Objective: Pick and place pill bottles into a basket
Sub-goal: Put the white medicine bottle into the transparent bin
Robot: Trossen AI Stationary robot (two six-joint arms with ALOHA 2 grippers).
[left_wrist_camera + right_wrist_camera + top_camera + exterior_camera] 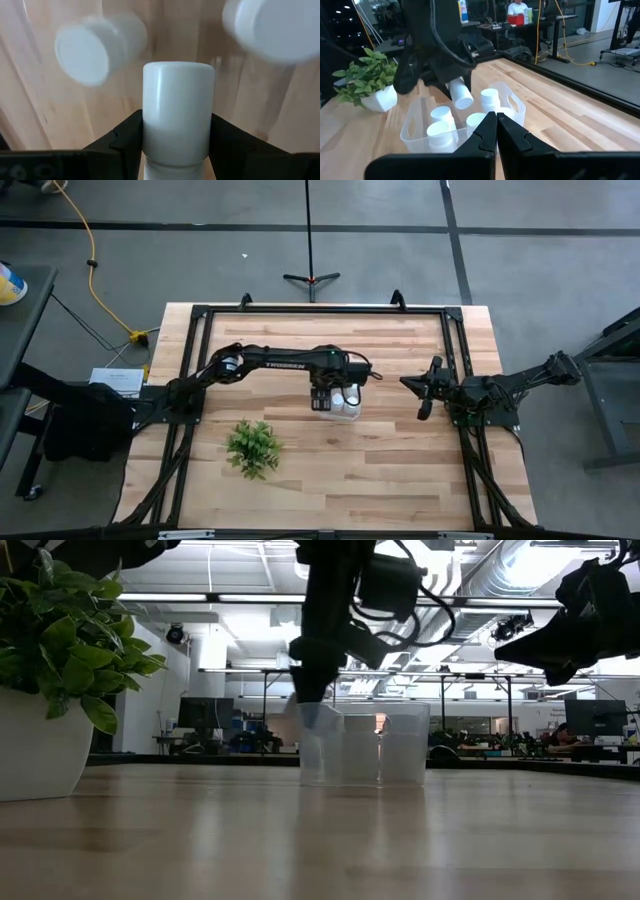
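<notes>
Because it is about to be dropped in, the pill bottle (460, 94) hangs tilted over the clear basket (514, 103), clamped in the left pincer (176, 145). Other bottles (440, 131) already stand inside. The right pincer (496, 127) waits clenched above the desk (400, 470); the low view blurs the contents.

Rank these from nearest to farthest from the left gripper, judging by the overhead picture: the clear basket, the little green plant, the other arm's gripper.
1. The basket: directly under the left gripper, which holds a pill bottle over it.
2. and 3. The plant, front-left, and the right gripper, to the right: too close to call.
</notes>
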